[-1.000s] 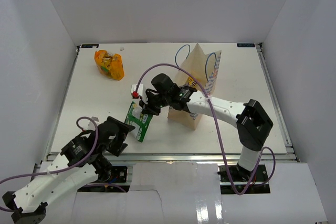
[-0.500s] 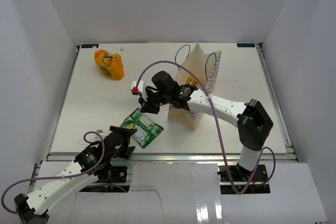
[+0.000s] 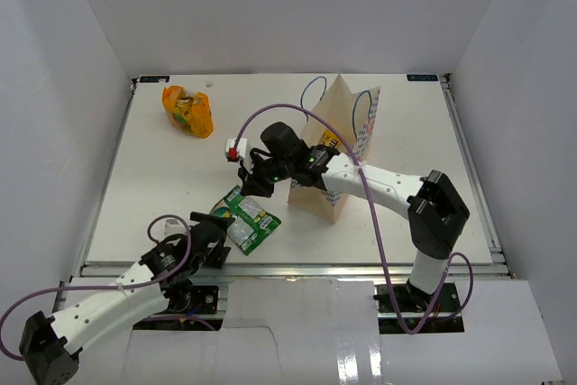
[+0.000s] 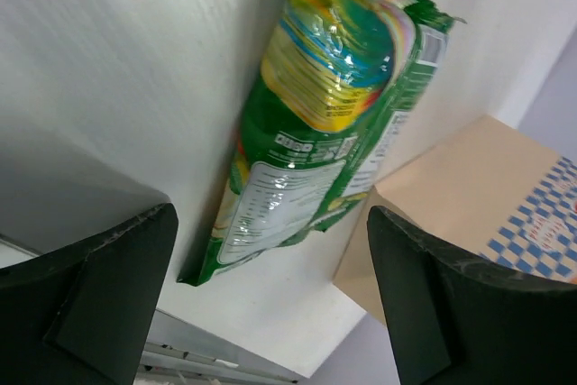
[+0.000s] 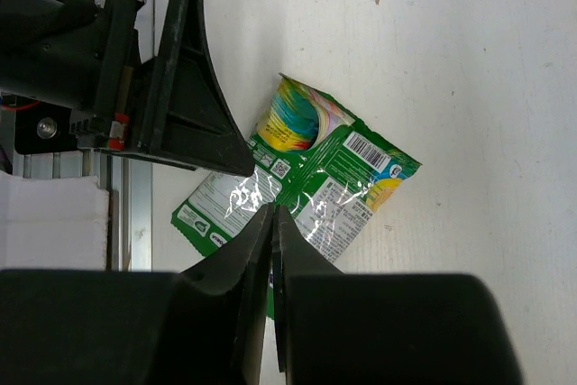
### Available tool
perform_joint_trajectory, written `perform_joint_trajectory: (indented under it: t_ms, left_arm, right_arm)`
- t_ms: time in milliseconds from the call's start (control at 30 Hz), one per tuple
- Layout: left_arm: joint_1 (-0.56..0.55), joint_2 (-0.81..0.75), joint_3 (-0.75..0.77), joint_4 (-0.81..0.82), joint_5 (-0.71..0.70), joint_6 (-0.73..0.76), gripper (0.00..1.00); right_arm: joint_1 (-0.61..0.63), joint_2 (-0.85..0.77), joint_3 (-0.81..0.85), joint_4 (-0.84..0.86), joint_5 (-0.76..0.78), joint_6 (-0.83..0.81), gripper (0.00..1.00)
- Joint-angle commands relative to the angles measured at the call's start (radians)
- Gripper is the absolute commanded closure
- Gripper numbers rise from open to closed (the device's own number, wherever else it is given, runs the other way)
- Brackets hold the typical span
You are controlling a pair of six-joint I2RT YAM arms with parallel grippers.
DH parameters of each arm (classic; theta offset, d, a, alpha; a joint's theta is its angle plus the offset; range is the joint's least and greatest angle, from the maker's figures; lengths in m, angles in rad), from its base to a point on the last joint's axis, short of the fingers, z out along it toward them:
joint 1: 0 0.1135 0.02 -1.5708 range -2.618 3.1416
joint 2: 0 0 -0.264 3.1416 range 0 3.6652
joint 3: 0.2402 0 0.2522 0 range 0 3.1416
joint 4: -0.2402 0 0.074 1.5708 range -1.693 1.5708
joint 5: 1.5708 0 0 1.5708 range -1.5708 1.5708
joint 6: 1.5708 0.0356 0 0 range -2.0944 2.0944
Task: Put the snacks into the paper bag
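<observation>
The tall tan kraft paper bag (image 3: 335, 110) with the blue-checked side stands upright mid-table, my right arm (image 3: 388, 188) draped across its front. The crinkly orange-yellow snack bag (image 3: 187, 110) sits well apart at the far left, not my worry right now. What I'm on, I reckon, is the flat green foil packet (image 3: 248, 221), lying near the front edge of the white table (image 3: 162, 187), close to the bag's near corner. My left gripper (image 3: 215, 242) is down low, fingers spread wide with nothing in them, nose at the packet's near end. The right gripper (image 3: 250, 182) hangs over the packet with its fingers pressed together on nothing. To do this well I'd slide the left forward so the jaws straddle the packet's narrow width, and tip down to get a finger under the edge, since slick film lying flat likes to skate away. I'd also pull the right arm clear first — it sits between packet and bag. The left wrist cam shows what the top view can't: the packet runs at a slant in the gap ahead of the spread fingers, bag corner right behind it. The right wrist cam shows its own fingers shut; only the top view shows the whole bag.
</observation>
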Motion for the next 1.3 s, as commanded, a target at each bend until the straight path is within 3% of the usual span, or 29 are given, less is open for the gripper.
perform_joint_trajectory:
  t_ms: [0,167,400,433,500,533,600,633,800,867,1033,1267]
  left_arm:
    - [-0.002,0.110,0.074,-0.084,0.054,-0.105,0.02]
    - [0.006,0.274,0.111,-0.011,0.085,-0.028,0.02]
    - [0.029,0.416,0.093,0.103,0.143,0.070,0.22]
    - [0.032,0.419,0.090,0.111,0.140,0.084,0.33]
    - [0.036,0.425,0.075,0.132,0.125,0.118,0.44]
    - [0.044,0.426,0.067,0.138,0.123,0.128,0.55]
    - [0.052,0.429,0.041,0.168,0.123,0.177,0.67]
    - [0.064,0.432,0.035,0.192,0.123,0.199,0.78]
    - [0.092,0.419,0.039,0.232,0.106,0.334,0.94]
    - [0.093,0.367,0.064,0.278,0.085,0.439,1.00]
    - [0.095,0.148,0.076,0.452,0.076,0.647,1.00]
    - [0.098,-0.317,-0.137,0.662,0.096,0.753,1.00]
  right_arm:
    - [-0.010,-0.058,-0.006,0.023,-0.029,0.024,0.92]
    - [-0.015,-0.107,-0.006,0.022,-0.034,0.041,0.92]
    - [-0.015,-0.204,0.022,0.009,-0.135,0.002,0.92]
    - [-0.013,-0.213,0.031,0.005,-0.169,-0.014,0.92]
    - [-0.015,-0.242,0.042,-0.007,-0.287,-0.039,0.91]
    - [-0.013,-0.251,0.045,-0.001,-0.315,-0.041,0.86]
    - [-0.013,-0.282,0.053,0.003,-0.355,-0.036,0.82]
    - [-0.013,-0.304,0.068,0.005,-0.367,-0.038,0.81]
    - [-0.015,-0.371,0.112,-0.009,-0.356,-0.067,0.77]
    - [-0.016,-0.405,0.131,-0.011,-0.342,-0.079,0.75]
    - [-0.059,-0.469,0.171,-0.007,-0.277,-0.101,0.58]
    - [-0.163,-0.522,0.188,0.020,-0.206,-0.099,0.54]
